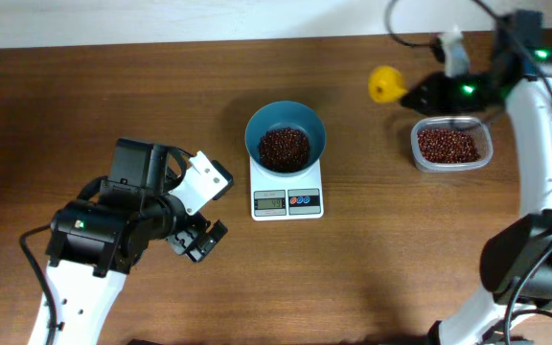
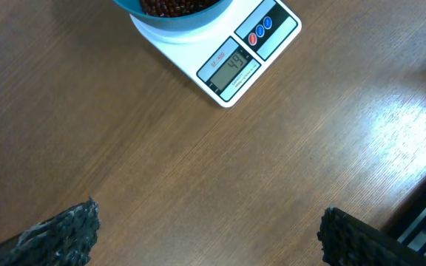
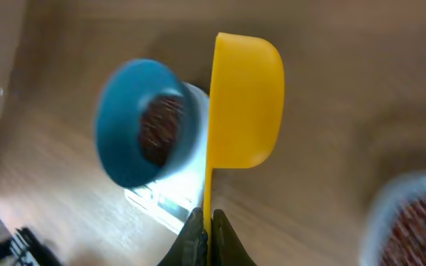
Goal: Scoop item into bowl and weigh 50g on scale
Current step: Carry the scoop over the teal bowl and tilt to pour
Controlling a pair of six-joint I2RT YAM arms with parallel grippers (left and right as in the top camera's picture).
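Observation:
The teal-blue bowl (image 1: 286,134) stands on the white scale (image 1: 287,196) at the table's middle, with dark red-brown beans (image 1: 284,149) in it. The scale's display (image 2: 231,67) is lit in the left wrist view, beside red and blue buttons; the bowl's rim (image 2: 170,13) shows at the top. My right gripper (image 3: 205,219) is shut on the thin handle of a yellow scoop (image 3: 246,96), held in the air right of the bowl; overhead the scoop (image 1: 384,84) is at the back. My left gripper (image 2: 209,229) is open and empty above the table, left of the scale.
A clear plastic tub (image 1: 451,145) of more beans stands at the right, under my right arm. It shows blurred in the right wrist view (image 3: 413,214). My left arm's body (image 1: 113,220) takes up the front left.

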